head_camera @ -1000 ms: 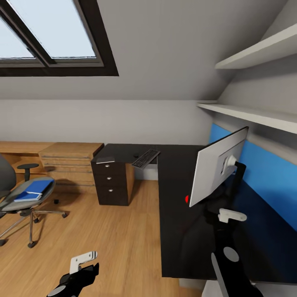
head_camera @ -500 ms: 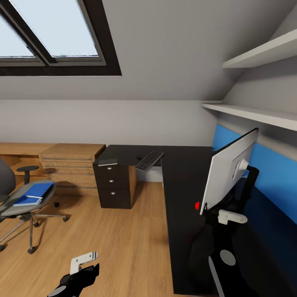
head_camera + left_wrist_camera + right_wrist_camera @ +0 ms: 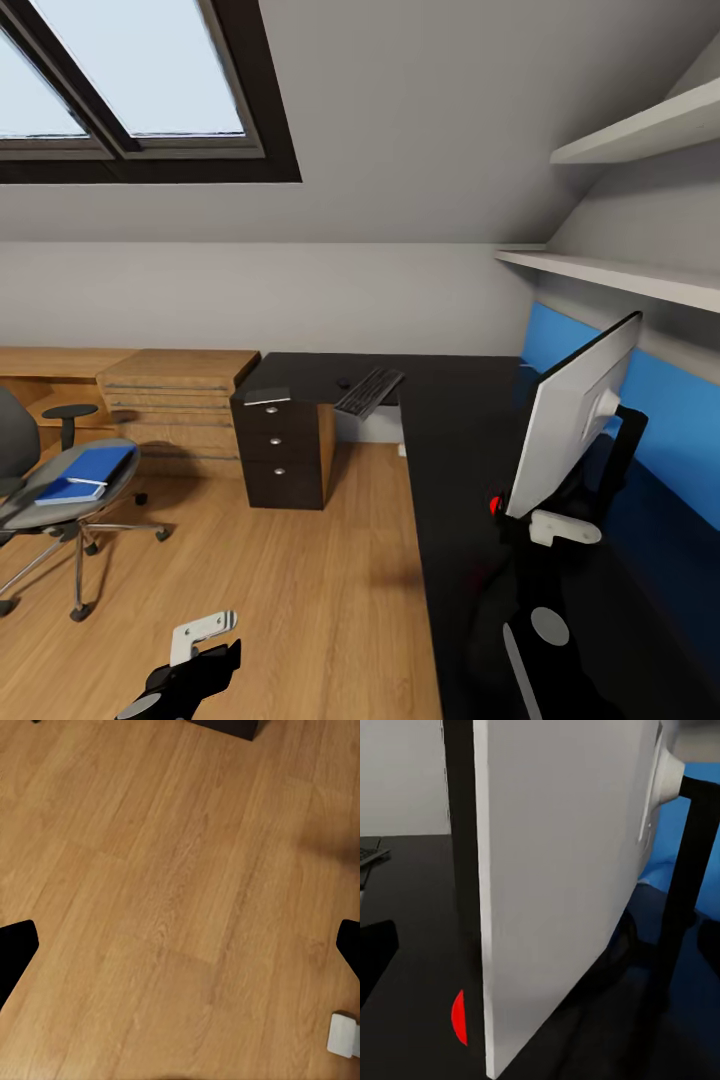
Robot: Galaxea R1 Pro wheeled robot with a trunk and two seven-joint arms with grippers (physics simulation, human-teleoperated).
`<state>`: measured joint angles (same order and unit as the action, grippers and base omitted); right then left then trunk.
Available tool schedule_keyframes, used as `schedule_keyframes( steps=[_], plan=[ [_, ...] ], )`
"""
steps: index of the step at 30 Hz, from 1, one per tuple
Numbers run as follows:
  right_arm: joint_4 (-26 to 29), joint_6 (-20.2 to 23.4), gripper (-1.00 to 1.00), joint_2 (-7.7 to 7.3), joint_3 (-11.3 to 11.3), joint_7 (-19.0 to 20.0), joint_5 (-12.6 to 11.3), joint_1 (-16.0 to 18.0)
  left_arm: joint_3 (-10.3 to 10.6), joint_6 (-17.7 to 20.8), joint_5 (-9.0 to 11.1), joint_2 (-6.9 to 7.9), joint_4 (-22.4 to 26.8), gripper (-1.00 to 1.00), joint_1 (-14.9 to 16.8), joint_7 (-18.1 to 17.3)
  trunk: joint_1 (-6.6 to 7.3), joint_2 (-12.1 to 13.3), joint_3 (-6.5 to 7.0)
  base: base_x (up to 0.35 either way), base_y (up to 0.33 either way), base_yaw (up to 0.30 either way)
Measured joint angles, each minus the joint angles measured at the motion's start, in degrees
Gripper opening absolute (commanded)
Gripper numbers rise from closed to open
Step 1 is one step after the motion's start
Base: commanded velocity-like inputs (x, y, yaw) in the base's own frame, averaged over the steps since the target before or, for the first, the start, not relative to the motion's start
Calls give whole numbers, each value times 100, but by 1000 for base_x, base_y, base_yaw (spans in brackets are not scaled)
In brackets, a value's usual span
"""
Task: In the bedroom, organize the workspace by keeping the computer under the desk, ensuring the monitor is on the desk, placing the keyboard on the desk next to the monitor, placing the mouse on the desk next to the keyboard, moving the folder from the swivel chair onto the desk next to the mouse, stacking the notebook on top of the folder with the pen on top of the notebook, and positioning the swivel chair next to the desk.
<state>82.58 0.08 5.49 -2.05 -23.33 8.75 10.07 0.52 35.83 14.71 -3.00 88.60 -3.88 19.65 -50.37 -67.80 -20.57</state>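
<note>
The black desk (image 3: 450,400) runs along the back and right walls. On it stands the monitor (image 3: 575,420), its pale back towards me. The keyboard (image 3: 368,390) lies askew at the inner corner, with the mouse (image 3: 344,381) beside it. A dark notebook (image 3: 266,396) rests over the drawer unit (image 3: 285,450). The blue folder (image 3: 88,470) lies on the swivel chair (image 3: 60,500) at the left; the pen cannot be made out. The computer is out of view. My right gripper (image 3: 540,952) is open, its fingers wide on either side of the monitor's lower edge (image 3: 484,945). My left gripper (image 3: 195,655) hangs open over the floor.
A light wooden chest (image 3: 175,395) stands left of the drawer unit. Two wall shelves (image 3: 620,275) hang above the desk's right wing. Wooden floor (image 3: 180,870) stretches between the chair and the desk. A red spot (image 3: 494,505) glows at the monitor's lower corner.
The whole view has shifted, so desk, drawer unit and monitor sit further right in the picture. Both grippers keep their poses and stay open.
</note>
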Motion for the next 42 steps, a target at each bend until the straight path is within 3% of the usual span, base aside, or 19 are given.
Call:
schedule_keyframes(
  steps=[6, 18, 42],
  plan=[
    [-3, 0, 100, -3, 0, -3, 6, 0, 3, 0, 5, 0, 0, 100, 0, -3, 1, 0, 0, 152, 115, 0],
    [-6, 7, 100, -8, 18, -747, -10, 0, 83, -9, -2, -8, -1, 100, 0, -5, 0, 0, 0, 147, 7, 0],
    [-125, 31, 100, 1, -25, -813, -23, 1, 151, -10, -10, -5, -98, 100, 0, -5, -1, 0, 0, 113, -22, 0]
  ],
)
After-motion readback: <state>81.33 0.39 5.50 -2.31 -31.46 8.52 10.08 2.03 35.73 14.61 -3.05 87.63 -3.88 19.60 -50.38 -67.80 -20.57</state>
